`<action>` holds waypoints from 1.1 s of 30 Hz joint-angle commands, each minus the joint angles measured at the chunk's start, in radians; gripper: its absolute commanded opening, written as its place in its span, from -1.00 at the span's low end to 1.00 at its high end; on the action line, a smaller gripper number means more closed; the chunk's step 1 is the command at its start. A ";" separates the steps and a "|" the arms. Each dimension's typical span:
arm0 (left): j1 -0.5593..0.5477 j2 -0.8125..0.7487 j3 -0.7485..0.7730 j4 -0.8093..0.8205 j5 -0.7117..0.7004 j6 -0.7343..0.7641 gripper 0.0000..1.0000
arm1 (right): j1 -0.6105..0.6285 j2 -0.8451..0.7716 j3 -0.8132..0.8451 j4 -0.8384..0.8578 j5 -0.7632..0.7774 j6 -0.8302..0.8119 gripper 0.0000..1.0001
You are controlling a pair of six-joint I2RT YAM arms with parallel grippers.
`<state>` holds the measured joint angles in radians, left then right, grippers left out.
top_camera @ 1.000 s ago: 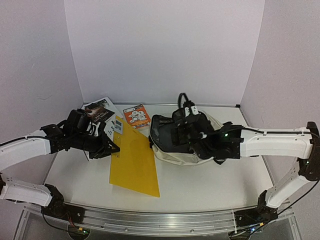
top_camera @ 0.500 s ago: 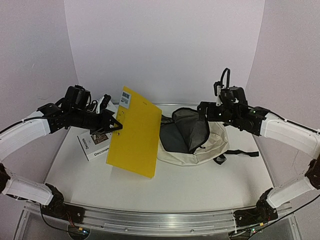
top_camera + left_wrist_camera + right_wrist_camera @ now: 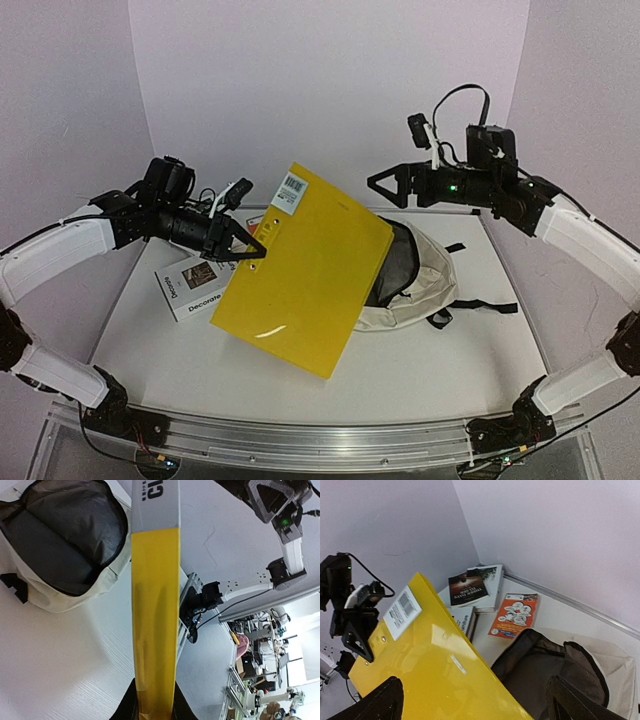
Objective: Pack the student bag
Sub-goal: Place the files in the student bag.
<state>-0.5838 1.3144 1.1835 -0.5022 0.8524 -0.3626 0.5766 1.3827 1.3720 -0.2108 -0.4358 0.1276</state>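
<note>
Top external view: left gripper [image 3: 250,246] holds the yellow folder [image 3: 300,275] aloft; the student bag [image 3: 408,308] lies to its right.
The left gripper is nearly closed, clamped on the folder's left long edge. The folder hangs clear of the table [image 3: 450,370], tilted, with its long axis running from upper centre to lower centre of the frame. The bag rests at centre right, its dark-lined mouth gaping and partly hidden behind the folder's right edge. In the left wrist view the mouth sits upper left, beside the folder's line rather than on it, so insertion probably requires swinging the folder round. The right gripper [image 3: 390,186], upper right, stands fully open and empty, above the bag.
</note>
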 commanded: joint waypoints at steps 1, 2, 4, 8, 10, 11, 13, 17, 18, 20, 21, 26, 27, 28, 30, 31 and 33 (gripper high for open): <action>-0.001 0.056 0.108 -0.025 0.190 0.097 -0.85 | 0.001 0.124 0.146 -0.157 -0.200 -0.085 0.97; -0.001 0.065 0.115 -0.036 0.196 0.105 -0.85 | 0.001 0.137 0.161 -0.169 -0.201 -0.096 0.96; -0.002 0.092 0.137 -0.067 0.232 0.143 -0.85 | 0.001 0.193 0.229 -0.293 -0.200 -0.169 0.97; -0.002 0.121 0.157 -0.104 0.263 0.182 -0.85 | 0.000 0.246 0.278 -0.391 -0.274 -0.193 0.97; -0.001 0.136 0.165 -0.133 0.265 0.207 -0.85 | -0.001 0.267 0.278 -0.404 -0.354 -0.196 0.95; -0.002 0.143 0.171 -0.145 0.266 0.217 -0.84 | -0.001 0.280 0.279 -0.410 -0.390 -0.198 0.92; -0.002 0.157 0.179 -0.165 0.278 0.237 -0.84 | -0.001 0.309 0.283 -0.423 -0.450 -0.199 0.69; -0.001 0.162 0.183 -0.157 0.258 0.245 -0.83 | 0.000 0.335 0.283 -0.430 -0.546 -0.216 0.12; -0.001 0.156 0.185 -0.155 0.214 0.242 -0.80 | -0.001 0.336 0.281 -0.429 -0.568 -0.221 -0.06; 0.001 0.139 0.177 -0.141 0.134 0.235 -0.66 | -0.003 0.334 0.278 -0.427 -0.583 -0.229 -0.40; 0.001 0.128 0.162 -0.116 0.098 0.228 -0.60 | -0.006 0.334 0.280 -0.425 -0.591 -0.230 -0.56; 0.015 0.083 0.109 -0.026 -0.053 0.161 0.07 | -0.036 0.320 0.280 -0.416 -0.630 -0.227 -1.00; 0.030 0.071 0.084 0.004 -0.121 0.128 0.48 | -0.051 0.315 0.280 -0.406 -0.631 -0.214 -1.00; 0.056 0.059 0.066 0.039 -0.155 0.093 0.67 | -0.064 0.309 0.277 -0.389 -0.631 -0.193 -1.00; 0.113 0.031 0.019 0.123 -0.180 0.026 0.83 | -0.082 0.289 0.259 -0.321 -0.598 -0.120 -1.00; 0.135 0.021 -0.006 0.164 -0.190 0.005 0.88 | -0.088 0.279 0.242 -0.294 -0.582 -0.069 -1.00; 0.173 -0.005 -0.047 0.234 -0.192 -0.048 0.94 | -0.114 0.235 0.199 -0.171 -0.552 0.023 -1.00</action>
<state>-0.4850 1.3777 1.1969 -0.4641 0.7433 -0.2878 0.5102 1.7142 1.6077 -0.5953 -1.0176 -0.0154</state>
